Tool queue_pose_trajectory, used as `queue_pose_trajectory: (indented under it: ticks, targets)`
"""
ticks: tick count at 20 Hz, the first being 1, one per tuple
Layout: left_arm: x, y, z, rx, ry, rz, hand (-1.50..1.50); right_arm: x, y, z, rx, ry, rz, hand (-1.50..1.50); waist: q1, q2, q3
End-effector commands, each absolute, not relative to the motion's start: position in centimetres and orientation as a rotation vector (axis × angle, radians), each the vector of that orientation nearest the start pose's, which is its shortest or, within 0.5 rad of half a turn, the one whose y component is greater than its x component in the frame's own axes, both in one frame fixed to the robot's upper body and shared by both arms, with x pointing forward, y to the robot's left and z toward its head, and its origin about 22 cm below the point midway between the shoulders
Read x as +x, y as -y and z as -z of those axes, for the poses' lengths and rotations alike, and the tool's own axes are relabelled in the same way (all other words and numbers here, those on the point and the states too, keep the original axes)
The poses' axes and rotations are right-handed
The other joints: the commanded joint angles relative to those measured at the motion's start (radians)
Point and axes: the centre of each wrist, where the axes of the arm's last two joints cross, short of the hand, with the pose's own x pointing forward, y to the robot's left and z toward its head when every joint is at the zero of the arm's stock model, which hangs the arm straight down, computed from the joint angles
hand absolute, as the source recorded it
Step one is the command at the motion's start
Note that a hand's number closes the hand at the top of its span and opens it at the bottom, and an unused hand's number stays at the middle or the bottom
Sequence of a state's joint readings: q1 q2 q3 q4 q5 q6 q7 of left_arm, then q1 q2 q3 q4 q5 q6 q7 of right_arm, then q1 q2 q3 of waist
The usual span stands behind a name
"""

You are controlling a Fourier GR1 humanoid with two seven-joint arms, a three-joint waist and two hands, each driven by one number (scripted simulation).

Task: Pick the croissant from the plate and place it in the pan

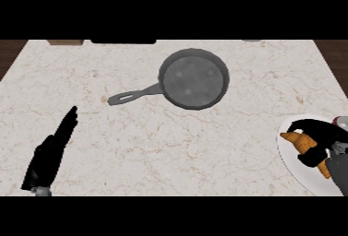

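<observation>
Croissant (299,140) in right hand (323,132); plate (293,168) beneath

Saw dark grey speckled frying pan (194,79), cream counter (170,143) veined reddish brown, golden-orange croissant (301,141), white plate (292,162), black left robot hand (51,150) and right robot hand (321,131).

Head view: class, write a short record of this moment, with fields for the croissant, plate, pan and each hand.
croissant: over the plate, in the right hand
plate: white, at the counter's right edge
pan: grey, empty, upper middle, handle pointing lower left
right hand: curled round the croissant
left hand: open, resting at lower left
progress: croissant not yet in pan
</observation>
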State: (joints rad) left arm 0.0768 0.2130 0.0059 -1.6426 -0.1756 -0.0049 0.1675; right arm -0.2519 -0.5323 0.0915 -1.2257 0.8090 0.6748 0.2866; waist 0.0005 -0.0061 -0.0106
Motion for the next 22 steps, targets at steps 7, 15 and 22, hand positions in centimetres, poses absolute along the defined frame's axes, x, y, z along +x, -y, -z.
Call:
queue_pose_trajectory:
  ticks: [7,15,22]
  targets:
    - [22.7,-28.6,-1.4,0.362,1.370,0.232,0.00,29.0,30.6,0.4,-0.580,0.443,-0.951,1.50,-0.029,-0.002,0.008]
    - [21.0,-29.8,-0.3,0.396,1.332,0.211,0.00,27.5,26.2,0.6,-0.828,0.367,-0.357,1.50,-0.071,-0.024,0.000]
    - [21.6,-29.6,-0.9,0.376,1.346,0.234,0.00,28.7,19.6,-7.6,-1.374,0.616,-0.213,1.50,-0.027,-0.021,-0.001]
